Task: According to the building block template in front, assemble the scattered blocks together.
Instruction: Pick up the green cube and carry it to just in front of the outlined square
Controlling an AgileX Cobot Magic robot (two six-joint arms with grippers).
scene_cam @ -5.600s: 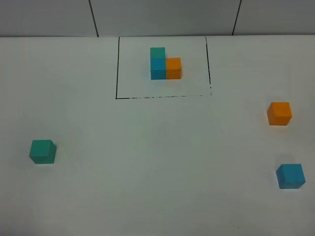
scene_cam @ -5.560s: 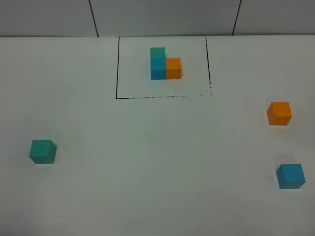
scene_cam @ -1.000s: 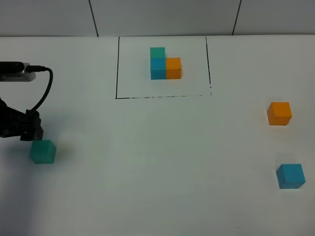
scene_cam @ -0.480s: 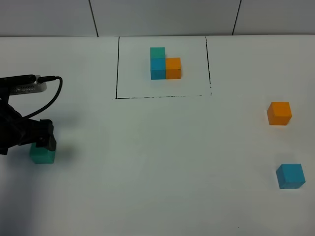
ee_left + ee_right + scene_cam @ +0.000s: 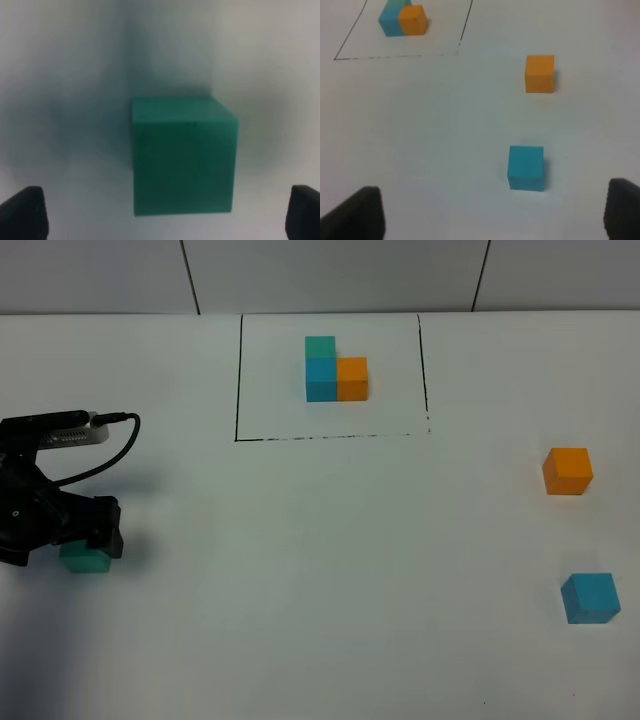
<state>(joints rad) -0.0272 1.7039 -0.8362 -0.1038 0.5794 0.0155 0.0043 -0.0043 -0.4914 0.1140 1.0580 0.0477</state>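
Left wrist view: the left gripper (image 5: 164,214), jaws spread wide, straddles the teal-green cube (image 5: 182,155); centring it squarely between the fingertips (image 5: 22,215) before closing should prevent twisting.

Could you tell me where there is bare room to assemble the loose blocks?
The broad middle is bare: template frame behind, teal block on the left, orange block and blue block on the right. Only the teal block is crowded, under the left end effector.

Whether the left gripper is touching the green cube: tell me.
Apart. The left wrist view shows bare table between the green cube and each finger of the open left gripper.
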